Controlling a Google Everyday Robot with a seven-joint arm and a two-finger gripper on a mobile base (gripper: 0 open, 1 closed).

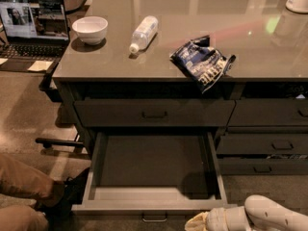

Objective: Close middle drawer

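The middle drawer (153, 167) is a wide, shallow dark grey drawer, pulled far out below the counter, with an empty flat tray inside. Its low front panel (149, 207) has a small bar pull (154, 219) at the bottom edge of the view. My gripper (198, 222) is at the bottom right, in front of the drawer's right front corner, mostly cut off by the frame edge. My white arm (274, 216) runs off to the right.
The closed upper drawer (154, 112) sits above. On the counter are a white bowl (89, 29), a lying plastic bottle (143, 32) and a blue chip bag (202, 61). A laptop (33, 25) is at left. A person's legs (24, 191) are at bottom left.
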